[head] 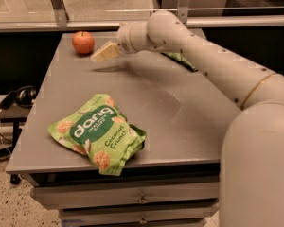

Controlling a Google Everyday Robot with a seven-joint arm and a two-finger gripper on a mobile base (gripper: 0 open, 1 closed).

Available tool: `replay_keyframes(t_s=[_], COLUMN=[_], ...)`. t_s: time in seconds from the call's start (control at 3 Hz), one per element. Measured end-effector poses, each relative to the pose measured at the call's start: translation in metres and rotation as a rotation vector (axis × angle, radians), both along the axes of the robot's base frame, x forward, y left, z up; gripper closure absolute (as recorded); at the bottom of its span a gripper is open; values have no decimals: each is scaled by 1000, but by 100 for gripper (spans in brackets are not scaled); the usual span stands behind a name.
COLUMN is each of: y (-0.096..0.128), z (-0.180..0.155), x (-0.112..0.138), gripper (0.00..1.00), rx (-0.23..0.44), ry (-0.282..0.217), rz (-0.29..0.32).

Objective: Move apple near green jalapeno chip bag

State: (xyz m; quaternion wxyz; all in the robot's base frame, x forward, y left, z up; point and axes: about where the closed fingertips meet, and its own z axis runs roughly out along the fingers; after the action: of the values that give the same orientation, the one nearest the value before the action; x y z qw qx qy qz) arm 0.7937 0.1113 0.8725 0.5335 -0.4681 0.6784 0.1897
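Note:
The apple [83, 42] is small, round and red-orange, and stands at the far left corner of the grey table [180, 112]. My gripper [102, 53] hangs above the table just right of the apple, a short gap away and not touching it; its pale fingers point left toward it. The green jalapeno chip bag [182, 60] lies flat at the far right of the table and is mostly hidden behind my arm; only a green edge shows.
A big puffy green "dang Coconut Crunch" bag [99, 134] lies near the table's front left edge. Drawers [142, 200] are under the table. Headphones [23, 96] sit on a low surface at the left. A rail runs behind the table.

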Motion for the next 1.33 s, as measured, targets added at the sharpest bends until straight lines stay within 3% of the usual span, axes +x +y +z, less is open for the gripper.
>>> replay_keyframes(t_s=[0.67,1.0,1.33], y=[71,93,97], z=[-15,-16,-15], x=[33,37,37], gripper=[0,18,42], rx=[67,113,140], ry=[44,68,89], rz=[73,96,91])
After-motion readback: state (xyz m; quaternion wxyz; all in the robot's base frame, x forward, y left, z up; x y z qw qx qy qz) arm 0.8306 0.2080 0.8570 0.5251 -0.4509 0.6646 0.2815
